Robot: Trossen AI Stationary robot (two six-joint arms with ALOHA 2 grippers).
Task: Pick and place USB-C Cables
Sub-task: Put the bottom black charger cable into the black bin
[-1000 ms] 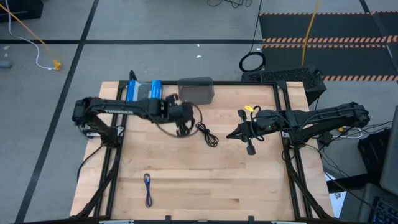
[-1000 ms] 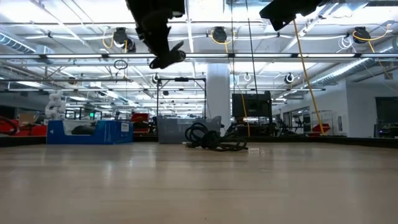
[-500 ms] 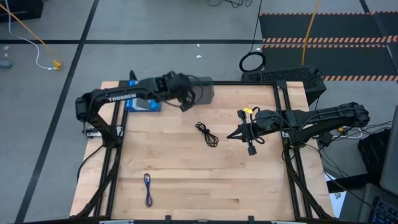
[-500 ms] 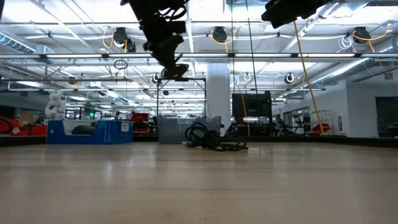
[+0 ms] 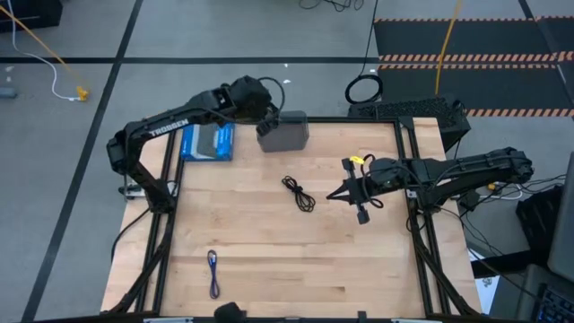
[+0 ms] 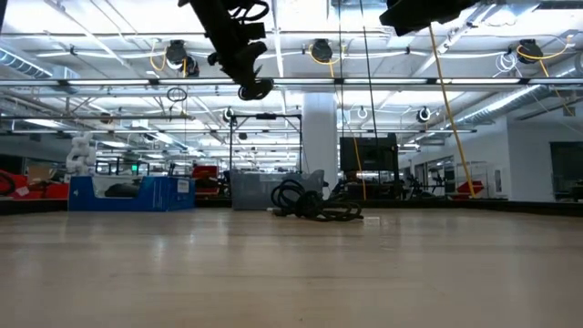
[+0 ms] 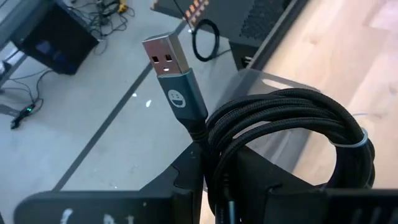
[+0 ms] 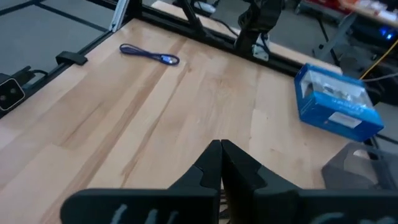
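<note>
Black USB-C cable (image 7: 280,137) clamped in left gripper (image 5: 266,124) | hovering directly above grey bin (image 5: 289,133) | right gripper (image 8: 221,163) pressed together, waiting mid-counter (image 5: 269,251)

Pretty standard big open workshop space: grey concrete floor (image 5: 224,36) with dark tape lines, plus a black mat (image 5: 475,54) edged in orange-striped hazard tape. Low view shows a white ceiling with exposed pipes and bright strip lights, a white column (image 6: 319,137) mid-room, and a blue box (image 6: 132,193) off to one side.
</note>
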